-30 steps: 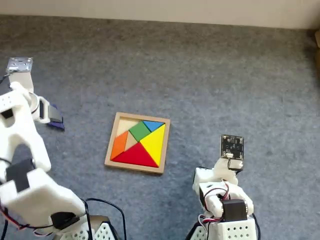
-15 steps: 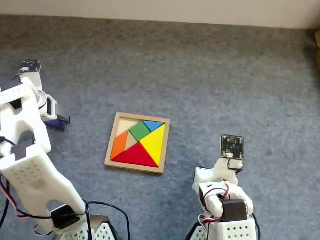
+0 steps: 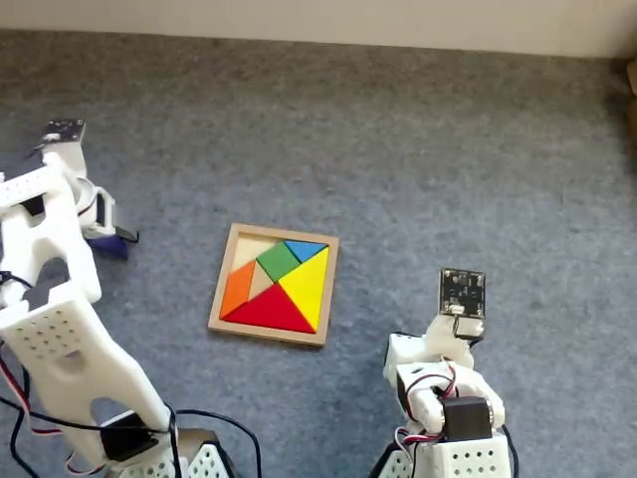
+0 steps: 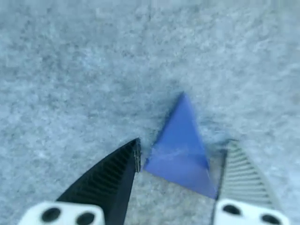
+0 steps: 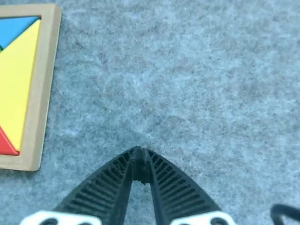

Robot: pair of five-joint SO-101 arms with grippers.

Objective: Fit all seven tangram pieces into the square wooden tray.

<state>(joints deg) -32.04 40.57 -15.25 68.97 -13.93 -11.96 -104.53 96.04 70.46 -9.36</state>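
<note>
grey carpet (image 3: pixel 448 149) is laid out. the left gripper (image 4: pixel 183 143) is held apart around the blue triangle (image 4: pixel 180 152), far from the tray (image 3: pixel 220 289), so it can be grabbed. the right gripper (image 5: pixel 139 161) is closed.

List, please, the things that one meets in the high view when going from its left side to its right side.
left arm → inside the wooden tray: orange piece → green piece → yellow piece → right arm
</note>
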